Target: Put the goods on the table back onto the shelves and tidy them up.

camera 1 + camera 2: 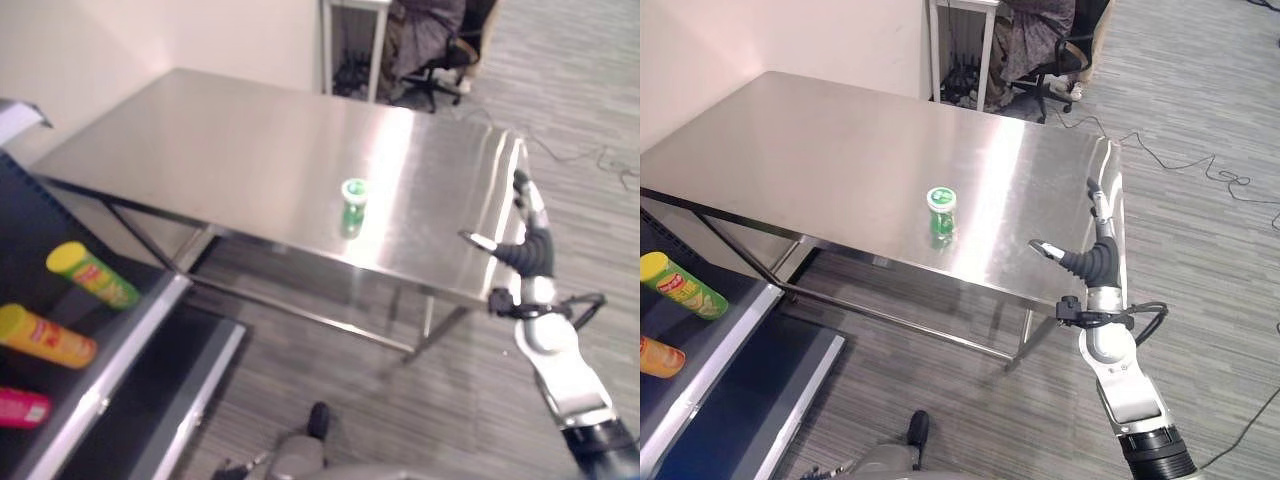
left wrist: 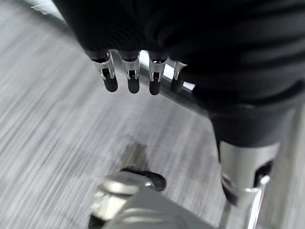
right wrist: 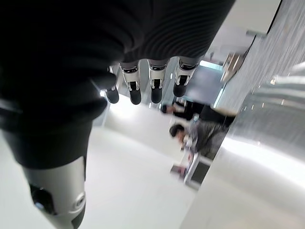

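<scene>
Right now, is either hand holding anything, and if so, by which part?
Nothing is held. The right hand is open by the table edge, apart from the green container. The left hand hangs open over the floor.

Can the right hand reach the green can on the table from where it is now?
Probably yes: the right hand is open above the table edge, and bare tabletop lies between it and the green can.

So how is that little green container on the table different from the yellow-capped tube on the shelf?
The green container stands upright on the steel table; the yellow-capped tube stands upright on the dark shelf. The container is short and stubby, the tube long and slim. The container stands alone; the tube has other tubes beside it. Both are round with green bodies.
</scene>
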